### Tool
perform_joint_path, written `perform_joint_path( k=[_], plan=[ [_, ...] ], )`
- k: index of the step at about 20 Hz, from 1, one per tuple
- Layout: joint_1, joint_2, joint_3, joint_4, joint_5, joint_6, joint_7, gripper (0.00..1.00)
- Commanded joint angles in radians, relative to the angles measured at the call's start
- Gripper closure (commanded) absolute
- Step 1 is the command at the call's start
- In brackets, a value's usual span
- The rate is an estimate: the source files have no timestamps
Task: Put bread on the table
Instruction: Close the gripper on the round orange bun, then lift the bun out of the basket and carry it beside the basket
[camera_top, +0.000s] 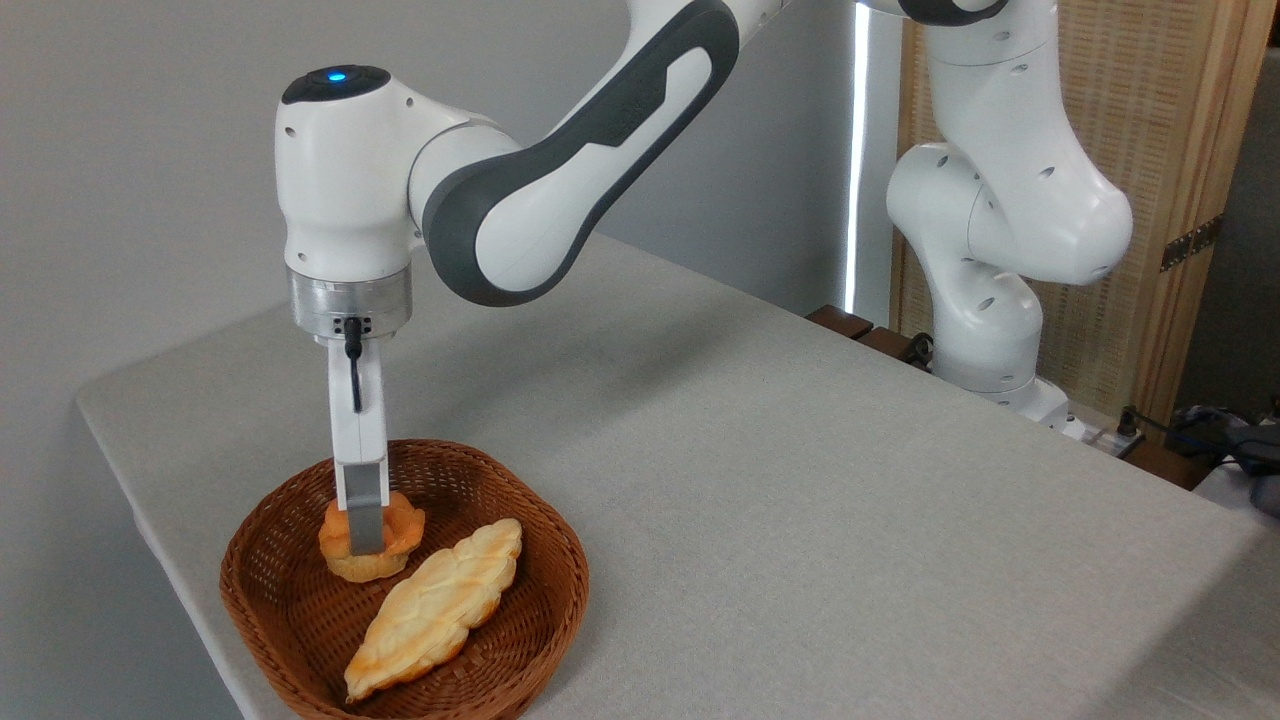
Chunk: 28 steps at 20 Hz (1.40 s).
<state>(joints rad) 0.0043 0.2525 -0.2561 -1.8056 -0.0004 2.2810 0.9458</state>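
The bread (402, 533), a small round orange-golden bun, sits at the back left inside the brown wicker basket (545, 560). My gripper (367, 538) comes straight down onto it. One grey finger (364, 525) presses against the bun's near side, and the other finger is hidden behind the bun. The jaws look shut on the bun, which still rests on the basket floor. The table (800, 480) is a grey cloth-covered top under the basket.
A longer pale braided loaf (435, 608) lies diagonally in the basket, just right of and in front of the bun. The basket stands near the table's left front edge. The robot's base (985, 340) stands at the far right edge.
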Motion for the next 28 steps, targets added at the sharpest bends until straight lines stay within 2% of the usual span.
perform_joint_path(
  k=[1,3,5,12,15,17,19,21,23,25,28],
  plan=[
    [0.005,-0.004,-0.005,-0.011,0.013,0.020,0.016,0.39],
    [0.006,-0.004,-0.005,-0.011,0.013,0.020,0.016,0.40],
    [0.006,-0.006,-0.006,-0.011,0.011,0.020,0.016,0.46],
    [0.008,-0.009,-0.006,-0.011,0.011,0.020,0.016,0.46],
    [0.014,-0.047,-0.003,-0.011,0.011,-0.006,0.014,0.45],
    [0.016,-0.100,0.011,-0.009,-0.001,-0.086,0.013,0.46],
    [0.040,-0.148,0.017,-0.009,-0.024,-0.153,0.008,0.45],
    [0.057,-0.218,0.032,-0.011,-0.076,-0.275,0.013,0.45],
    [0.057,-0.289,0.080,-0.018,-0.124,-0.391,0.011,0.45],
    [0.056,-0.335,0.095,-0.046,-0.145,-0.461,0.008,0.45],
    [0.055,-0.397,0.100,-0.130,-0.164,-0.482,0.011,0.44]
  ],
)
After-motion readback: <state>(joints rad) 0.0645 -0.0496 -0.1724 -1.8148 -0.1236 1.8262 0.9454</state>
